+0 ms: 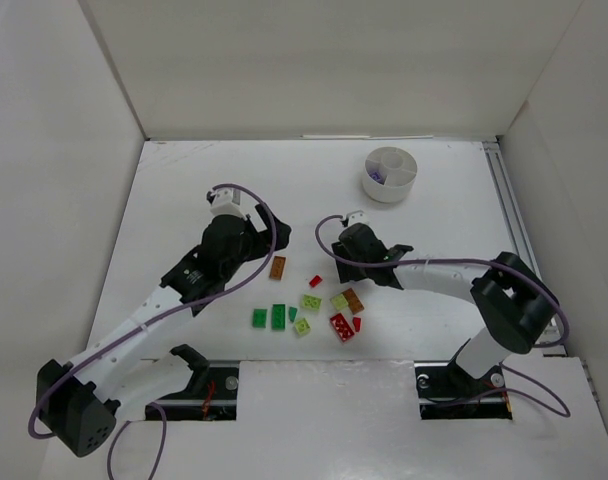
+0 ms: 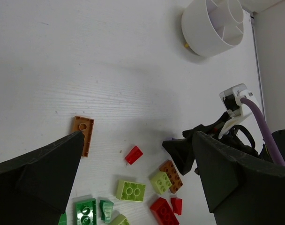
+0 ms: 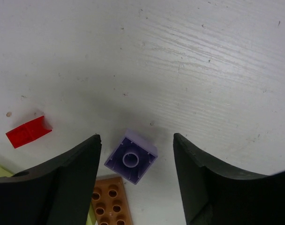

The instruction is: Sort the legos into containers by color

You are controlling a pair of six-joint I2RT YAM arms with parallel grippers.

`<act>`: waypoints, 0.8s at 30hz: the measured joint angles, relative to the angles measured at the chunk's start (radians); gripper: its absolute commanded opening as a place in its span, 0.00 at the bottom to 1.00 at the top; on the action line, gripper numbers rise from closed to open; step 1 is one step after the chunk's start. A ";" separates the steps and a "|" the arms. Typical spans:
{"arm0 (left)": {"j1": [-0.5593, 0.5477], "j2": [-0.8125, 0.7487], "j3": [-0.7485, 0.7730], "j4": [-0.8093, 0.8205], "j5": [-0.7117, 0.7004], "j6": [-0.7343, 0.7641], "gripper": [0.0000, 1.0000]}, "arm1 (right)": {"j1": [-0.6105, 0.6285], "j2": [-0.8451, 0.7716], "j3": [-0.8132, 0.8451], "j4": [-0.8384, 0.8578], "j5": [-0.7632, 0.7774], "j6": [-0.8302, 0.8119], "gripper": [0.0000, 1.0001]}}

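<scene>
The legos lie scattered mid-table: an orange-brown plate (image 1: 277,267), a small red piece (image 1: 315,281), lime bricks (image 1: 311,301), a red brick (image 1: 341,327) and green ones (image 1: 279,316). A lavender brick (image 3: 131,157) lies studs-down next to a brown brick (image 3: 112,201). My right gripper (image 3: 137,137) stands astride it, open, with a gap on each side. My left gripper (image 2: 138,136) hangs wide open above the pile, near the orange-brown plate (image 2: 83,134). The white round dish of containers (image 1: 389,192) sits at the back right, with a purple piece (image 1: 377,177) in one wedge.
White walls enclose the table on three sides. A rail (image 1: 506,200) runs along the right edge. The right arm's head (image 2: 236,117) and its purple cable reach in close beside my left gripper.
</scene>
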 measured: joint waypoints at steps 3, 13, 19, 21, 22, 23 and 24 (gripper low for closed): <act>0.000 0.010 0.000 -0.003 -0.007 0.000 1.00 | 0.000 0.008 0.000 -0.002 -0.001 0.012 0.63; 0.000 0.043 0.002 -0.016 -0.010 0.000 1.00 | 0.000 0.011 0.000 -0.036 -0.004 0.036 0.43; 0.000 0.056 0.005 -0.017 -0.011 0.002 1.00 | 0.000 0.011 0.006 -0.045 -0.014 0.032 0.29; 0.000 0.064 0.006 -0.017 -0.011 0.002 1.00 | 0.000 0.010 0.022 -0.062 -0.016 0.016 0.28; 0.002 0.072 0.010 -0.018 -0.010 0.002 1.00 | 0.000 0.010 0.037 -0.069 -0.016 0.001 0.28; 0.010 0.083 0.014 -0.018 -0.002 0.002 1.00 | -0.001 0.010 0.054 -0.074 -0.019 -0.014 0.28; 0.019 0.096 0.019 -0.019 0.008 0.003 1.00 | -0.009 0.010 0.076 -0.076 -0.024 -0.032 0.27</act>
